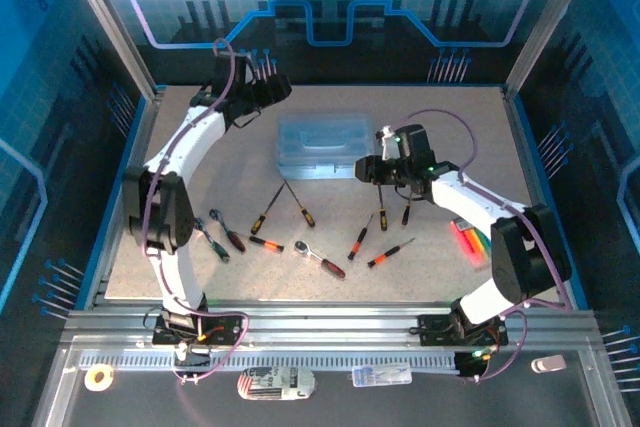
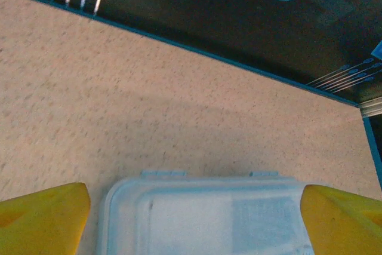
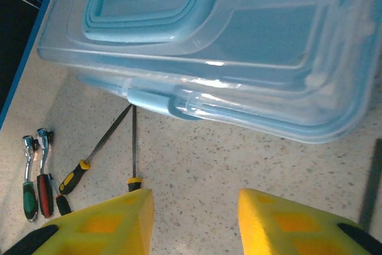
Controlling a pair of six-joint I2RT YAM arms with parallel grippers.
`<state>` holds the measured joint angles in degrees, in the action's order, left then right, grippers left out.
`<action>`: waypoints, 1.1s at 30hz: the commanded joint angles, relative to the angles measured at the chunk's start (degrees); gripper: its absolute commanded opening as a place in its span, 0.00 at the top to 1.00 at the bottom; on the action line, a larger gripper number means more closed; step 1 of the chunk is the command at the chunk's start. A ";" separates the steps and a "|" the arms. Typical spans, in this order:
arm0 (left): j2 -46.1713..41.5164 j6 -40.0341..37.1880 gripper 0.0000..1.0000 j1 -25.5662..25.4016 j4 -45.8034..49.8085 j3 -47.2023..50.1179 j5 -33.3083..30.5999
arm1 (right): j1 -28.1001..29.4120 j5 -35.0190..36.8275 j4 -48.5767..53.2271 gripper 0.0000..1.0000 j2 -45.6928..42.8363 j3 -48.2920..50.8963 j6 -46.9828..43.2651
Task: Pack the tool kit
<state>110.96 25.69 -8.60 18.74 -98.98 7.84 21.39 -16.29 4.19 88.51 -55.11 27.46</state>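
Translucent pale-blue rectangular plastic box (image 3: 239, 46), lid closed, lies just ahead of the right gripper (image 3: 194, 222), parted and empty. It also lies ahead of the left gripper (image 2: 194, 213), spread wide, grasping nothing.

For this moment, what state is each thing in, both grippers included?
tool box: lid shut, sitting flat on the table
left gripper: open, holding nothing
right gripper: open, holding nothing
screwdrivers: lying loose on the table, outside the box
ratchet wrench: lying loose on the table, outside the box
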 commanded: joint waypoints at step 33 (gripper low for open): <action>0.22 -4.51 0.18 -11.62 5.80 8.87 14.66 | -4.16 0.14 10.56 0.45 31.81 -34.27 -0.30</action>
<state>113.69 19.55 -16.29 27.46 -92.42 13.80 15.00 -8.56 14.59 119.31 -87.29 27.03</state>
